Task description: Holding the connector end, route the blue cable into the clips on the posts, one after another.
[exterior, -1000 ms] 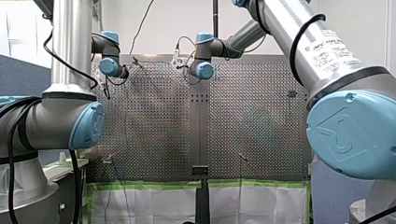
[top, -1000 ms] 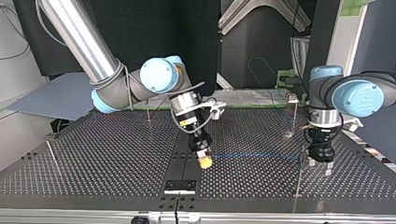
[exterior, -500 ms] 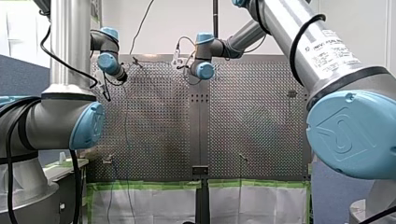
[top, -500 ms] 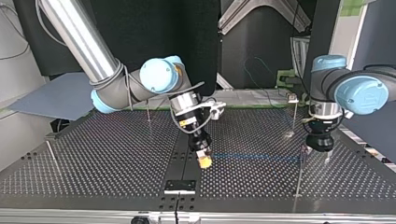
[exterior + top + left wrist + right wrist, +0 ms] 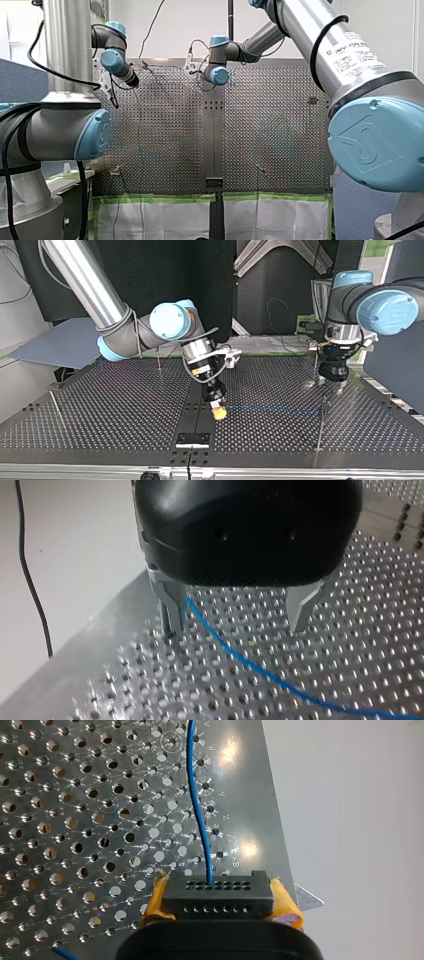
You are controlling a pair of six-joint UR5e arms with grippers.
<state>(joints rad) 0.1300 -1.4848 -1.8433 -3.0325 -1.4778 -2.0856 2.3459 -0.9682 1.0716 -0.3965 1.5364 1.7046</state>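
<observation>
- Arms fill the front view: our left arm [image 5: 114, 59] comes in at the left and our right arm [image 5: 220, 74] reaches to the middle, both over the far part of the perforated worktop [image 5: 270, 125]. We cannot tell either gripper's state here.
- Top view: our right gripper [image 5: 218, 411], yellow-padded, sits low near the worktop's middle. The blue cable [image 5: 270, 407] runs rightward from it, just above the worktop, to a thin post [image 5: 321, 425]. Our left gripper [image 5: 332, 385] hangs at the right, beyond that post, with its fingers apart and holding nothing.
- Left wrist view: the left gripper's metal fingers [image 5: 170, 607] are spread wide. The blue cable passes beneath and between them, close beside one finger.
- Right wrist view: the right gripper's yellow pads [image 5: 282, 902] are clamped on the black connector [image 5: 217, 892]. The cable leaves the connector's face and runs away across the worktop.
</observation>
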